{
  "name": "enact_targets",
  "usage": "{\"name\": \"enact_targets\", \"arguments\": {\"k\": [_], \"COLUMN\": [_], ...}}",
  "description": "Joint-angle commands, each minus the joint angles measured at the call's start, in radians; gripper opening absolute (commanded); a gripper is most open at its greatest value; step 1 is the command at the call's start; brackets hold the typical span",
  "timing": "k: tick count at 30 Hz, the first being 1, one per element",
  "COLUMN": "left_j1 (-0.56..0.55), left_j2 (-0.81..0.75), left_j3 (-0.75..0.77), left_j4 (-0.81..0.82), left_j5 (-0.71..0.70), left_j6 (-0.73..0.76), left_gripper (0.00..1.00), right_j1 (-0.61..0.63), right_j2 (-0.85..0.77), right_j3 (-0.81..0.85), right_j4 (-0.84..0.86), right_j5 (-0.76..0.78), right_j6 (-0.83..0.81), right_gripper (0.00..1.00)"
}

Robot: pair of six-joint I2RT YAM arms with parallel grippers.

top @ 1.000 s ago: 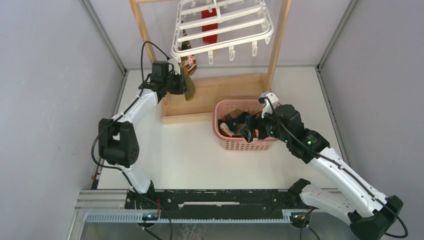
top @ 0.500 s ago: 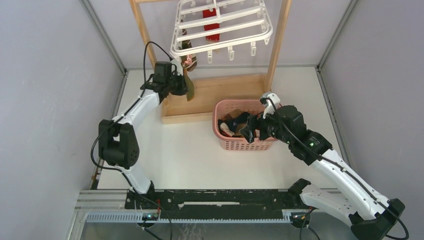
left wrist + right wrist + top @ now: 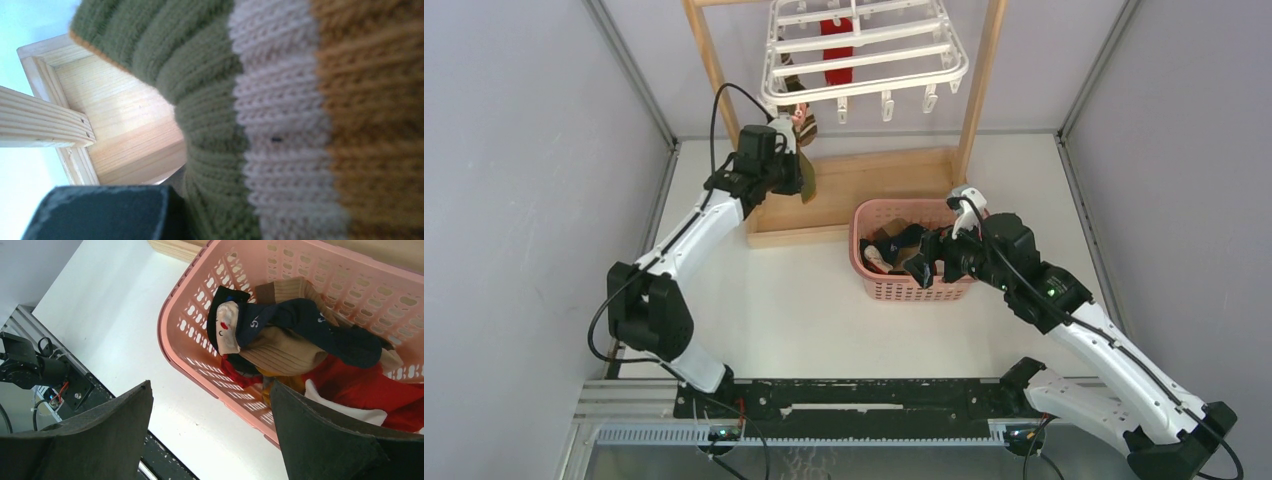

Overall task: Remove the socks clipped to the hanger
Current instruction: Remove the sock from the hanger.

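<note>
The striped sock (image 3: 280,125), hung at a corner of the hanger (image 3: 886,84) above the left gripper (image 3: 799,174), is pinched between its fingers; a red sock (image 3: 835,50) is clipped farther behind. The right gripper (image 3: 210,440) hovers spread over the pink basket (image 3: 172,325) of socks (image 3: 300,320) on the white table (image 3: 794,300), grey walls (image 3: 524,150) around

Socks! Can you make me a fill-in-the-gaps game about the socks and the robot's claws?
1. The left claw is shut on a knitted sock with green, white and brown ___.
2. The basket below the open right claw is coloured ___.
3. The middle sock hanging from the hanger is coloured ___.

Missing words: stripes; pink; red.
</note>
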Motion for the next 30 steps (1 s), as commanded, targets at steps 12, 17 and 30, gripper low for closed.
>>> {"name": "enact_targets", "arguments": {"k": [12, 17, 30], "left_j1": [-0.131, -0.168, -0.236], "left_j2": [-0.141, -0.163, -0.212], "left_j3": [-0.052, -0.063, -0.110], "left_j4": [-0.022, -0.032, -0.041], "left_j5": [-0.077, -0.111, -0.136], "left_j6": [-0.036, -0.036, -0.039], "left_gripper": [0.03, 0.03, 0.02], "right_j1": [0.013, 0.014, 0.015], "right_j2": [-0.025, -0.023, -0.027], "right_j3": [-0.004, -0.004, -0.006], "right_j4": [0.077, 0.087, 0.096], "right_j5": [-0.015, -0.019, -0.023], "right_j6": [0.044, 0.050, 0.058], "right_gripper": [0.91, 0.91, 0.90]}}
